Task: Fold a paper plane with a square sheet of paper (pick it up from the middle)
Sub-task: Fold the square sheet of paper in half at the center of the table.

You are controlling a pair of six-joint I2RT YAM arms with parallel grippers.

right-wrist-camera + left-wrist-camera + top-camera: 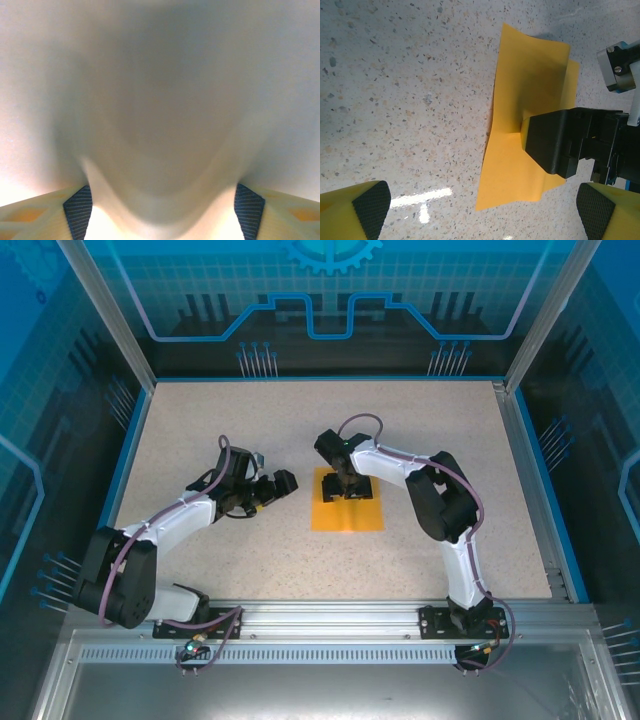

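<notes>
The task is judged to be at its very start: no pointed shape and only a faint centre crease is seen, so nearly all the folds are left to be made. The square sheet of paper [347, 512] is found near the middle of the speckled table [200, 430], bright orange and roughly square from above. In the left wrist view one part of it is seen bowed up off the table, the rest lying flat; how firmly the crease has been set cannot be told. The right gripper [347, 486] is planted on the sheet's far half, jaws apart; whether paper is caught between them cannot be told. The left gripper [283, 483] is held wide open just left of the sheet, apart from it.
</notes>
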